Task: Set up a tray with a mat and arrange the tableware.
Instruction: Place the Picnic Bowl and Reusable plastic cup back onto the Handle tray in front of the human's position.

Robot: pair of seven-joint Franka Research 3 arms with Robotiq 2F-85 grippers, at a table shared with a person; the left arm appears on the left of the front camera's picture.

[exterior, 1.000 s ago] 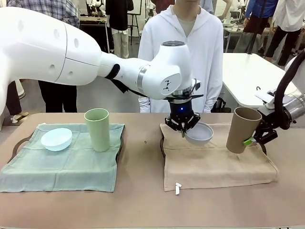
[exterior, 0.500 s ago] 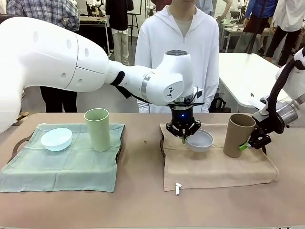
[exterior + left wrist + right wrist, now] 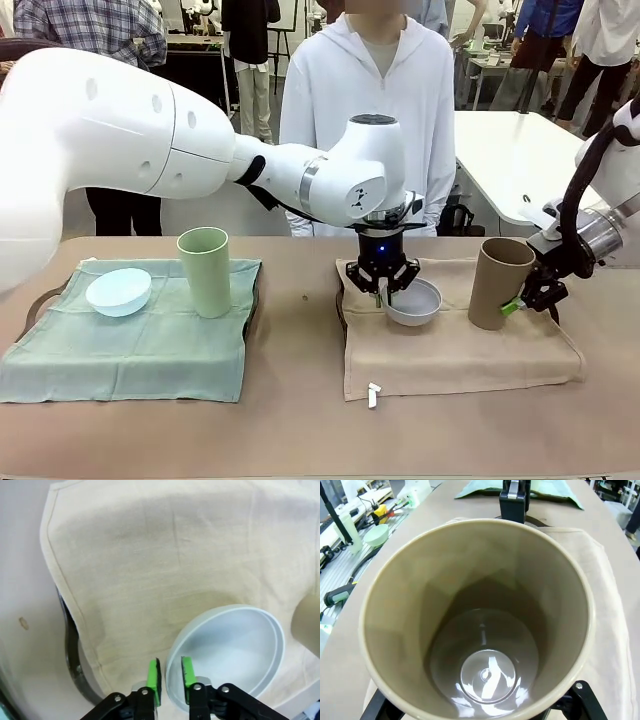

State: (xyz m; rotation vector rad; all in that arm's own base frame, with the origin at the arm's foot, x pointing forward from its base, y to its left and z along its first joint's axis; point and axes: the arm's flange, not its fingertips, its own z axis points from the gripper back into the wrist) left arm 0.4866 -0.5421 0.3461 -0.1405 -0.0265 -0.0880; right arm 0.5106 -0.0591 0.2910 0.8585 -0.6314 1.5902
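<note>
Two cloth mats lie side by side on the brown desk (image 3: 300, 420): a pale green mat (image 3: 130, 345) on the left and a beige mat (image 3: 450, 345) on the right, each spread over a dark tray whose rim peeks out at the mat's edge. A person in a white hooded top (image 3: 370, 110) stands at the far side.

On the beige mat's right part stands the tan-brown cup (image 3: 497, 283), upright; the right pincer (image 3: 527, 298) is clenched on its right wall near the base, a green pad showing against the cup. On the green mat's far part the pale green cup (image 3: 204, 271) stands upright, with the pale blue bowl (image 3: 118, 291) just left of it, tilted slightly.

At the beige mat's far middle sits the white-grey bowl (image 3: 227, 655), near the tan-brown cup but apart from it. The left pincer (image 3: 170, 677) points straight down and straddles the bowl's left rim, one green pad inside and one outside. A small white scrap (image 3: 373, 396) lies on the desk at the beige mat's near edge.
</note>
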